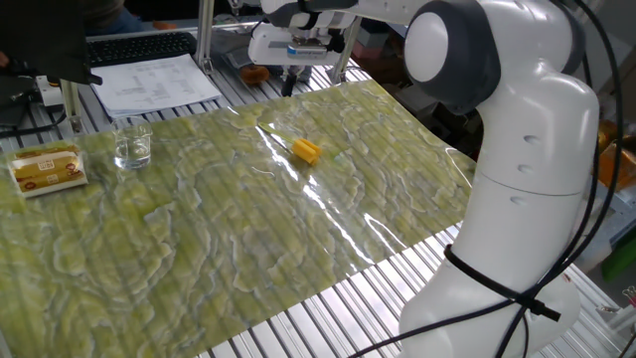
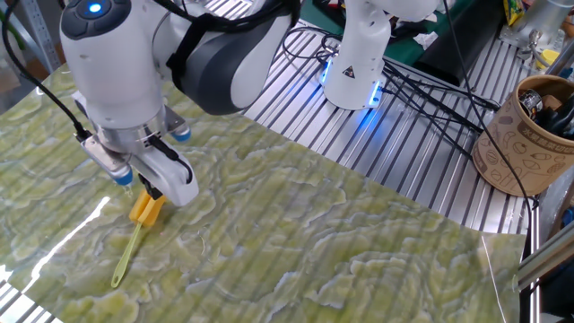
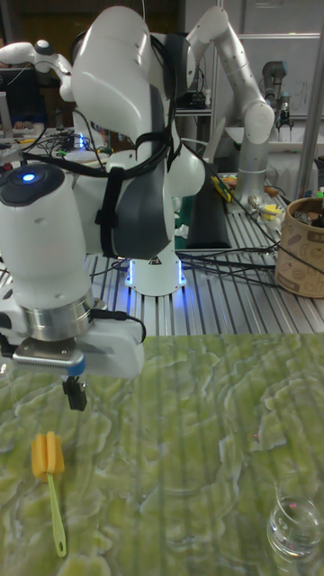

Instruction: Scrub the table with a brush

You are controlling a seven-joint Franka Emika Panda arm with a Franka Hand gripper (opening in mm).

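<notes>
The yellow-orange brush (image 1: 306,150) lies on the green-yellow marbled sheet of the table (image 1: 229,229). From the other side, the brush head (image 2: 147,209) points up-right and its thin pale handle runs down-left. In the tall view the brush (image 3: 47,454) lies flat at the lower left. My gripper (image 2: 146,187) hangs well above the brush head without touching it. The thin dark fingers (image 3: 76,393) sit close together with nothing between them, and the gripper (image 1: 288,80) looks shut.
A clear glass (image 1: 132,146) and a yellow-labelled packet (image 1: 45,169) stand on the sheet's far-left side. Papers (image 1: 154,82) lie beyond them. A brown cup of tools (image 2: 529,135) and a second robot base (image 2: 359,63) stand on the bare slats.
</notes>
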